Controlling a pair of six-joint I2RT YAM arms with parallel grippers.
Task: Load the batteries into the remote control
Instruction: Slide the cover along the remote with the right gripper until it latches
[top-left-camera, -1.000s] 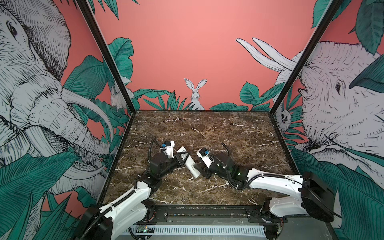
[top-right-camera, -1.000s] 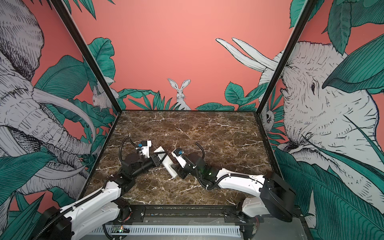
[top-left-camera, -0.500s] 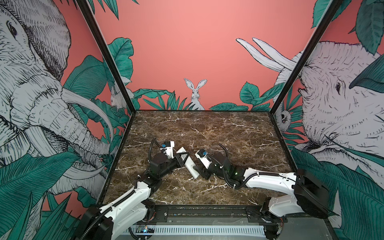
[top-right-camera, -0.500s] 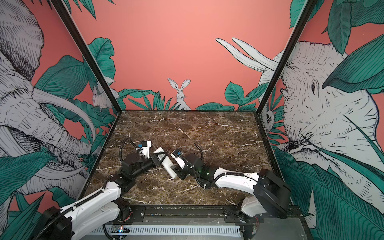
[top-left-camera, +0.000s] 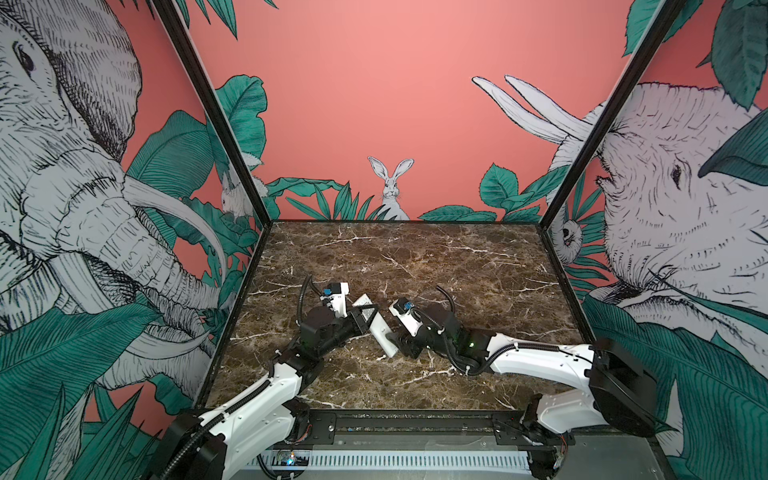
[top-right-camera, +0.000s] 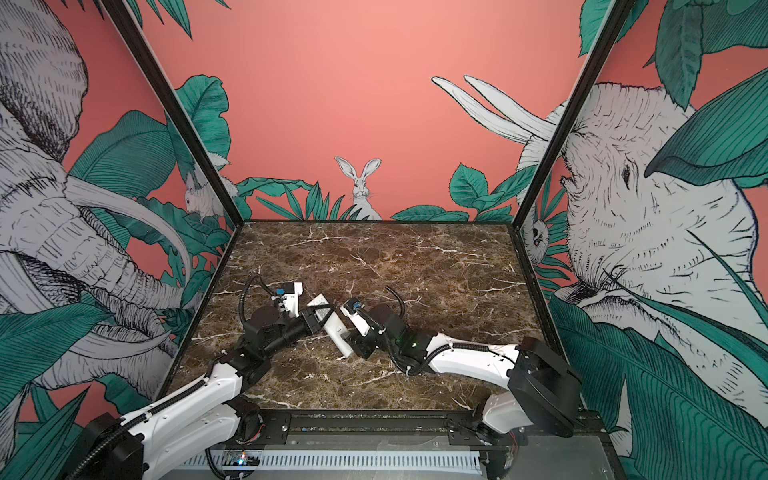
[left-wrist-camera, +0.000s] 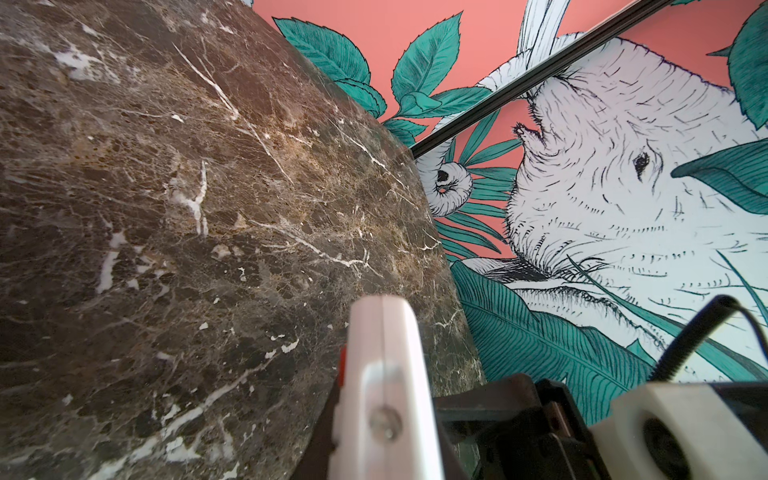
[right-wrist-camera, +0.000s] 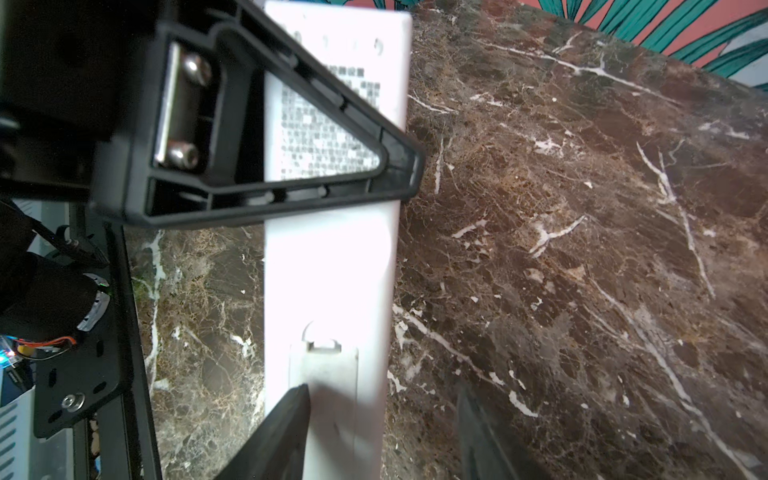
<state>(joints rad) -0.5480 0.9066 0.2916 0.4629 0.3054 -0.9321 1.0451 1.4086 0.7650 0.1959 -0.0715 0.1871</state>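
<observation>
Left gripper (top-left-camera: 368, 314), arm stretched low, clamps the remote control (top-left-camera: 380, 332) back-up; right gripper (top-left-camera: 400, 348), jaws parted, meets its battery cover (right-wrist-camera: 324, 365).

From my seat the remote (top-left-camera: 380, 328) shows a plain white back with a grey block of fine print (right-wrist-camera: 324, 124) and a sliver of red button (left-wrist-camera: 342, 370) on its edge. The table (top-left-camera: 415, 257) is dark brown marble, veined white. The walls (top-left-camera: 374, 104) are salmon pink with teal leaves (top-left-camera: 241, 108): black-lined white elephants (top-left-camera: 83, 199) at nine and three o'clock, a white rabbit (top-left-camera: 390, 187) at twelve. My arms (top-left-camera: 257, 395) are white with black joints; the left gripper (top-left-camera: 369, 316) and right gripper (right-wrist-camera: 382, 428) are black.
</observation>
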